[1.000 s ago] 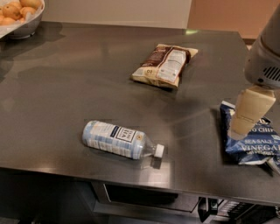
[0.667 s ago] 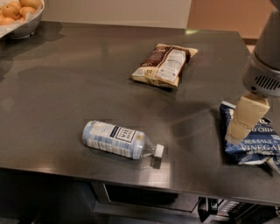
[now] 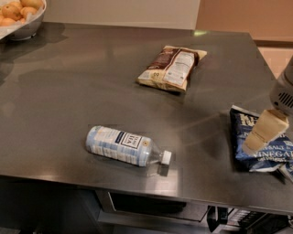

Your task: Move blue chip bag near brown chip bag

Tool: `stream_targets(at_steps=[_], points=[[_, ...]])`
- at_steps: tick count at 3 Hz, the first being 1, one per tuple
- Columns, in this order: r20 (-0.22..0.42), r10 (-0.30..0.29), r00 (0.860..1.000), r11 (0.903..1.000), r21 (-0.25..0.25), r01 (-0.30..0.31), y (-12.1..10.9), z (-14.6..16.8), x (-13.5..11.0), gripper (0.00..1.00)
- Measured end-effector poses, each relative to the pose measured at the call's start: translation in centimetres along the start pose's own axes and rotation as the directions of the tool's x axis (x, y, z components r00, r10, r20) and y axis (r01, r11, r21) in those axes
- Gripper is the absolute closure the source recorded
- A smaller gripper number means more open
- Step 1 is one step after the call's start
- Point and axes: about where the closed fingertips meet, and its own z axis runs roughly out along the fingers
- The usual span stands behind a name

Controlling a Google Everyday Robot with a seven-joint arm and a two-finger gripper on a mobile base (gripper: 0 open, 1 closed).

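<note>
One camera view on record. My gripper (image 3: 264, 131) hangs at the right edge of the view, tilted, low over the blue chip bag (image 3: 270, 156). It is open and holds nothing; whether it touches the foil, I cannot tell.

The blue chip bag lies flat directly beneath my gripper, near the front right corner of the dark table (image 3: 91, 82). The brown chip bag (image 3: 171, 67) lies flat well apart from my gripper, further back on the table and to the left as seen. A clear bottle (image 3: 121, 145) lies on its side well to the left of my gripper, near the front edge, with its white cap pointing right. A white bowl (image 3: 23, 28) of orange fruit (image 3: 13, 9) sits furthest from my gripper, at the far left corner.
</note>
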Motion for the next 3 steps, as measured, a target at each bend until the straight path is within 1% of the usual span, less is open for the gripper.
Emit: stream_targets(at_steps=[1, 2, 3], points=[[-0.034, 0.138, 0.99, 0.9884, -0.059, -0.14, -0.9, 2.7, 1.4, 0.0], [-0.074, 0.203, 0.976, 0.971, -0.113, -0.211, -0.6, 4.8, 2.0, 0.0], [-0.101, 0.231, 0.968, 0.9571, -0.156, -0.244, 0.0, 6.0, 2.1, 0.0]])
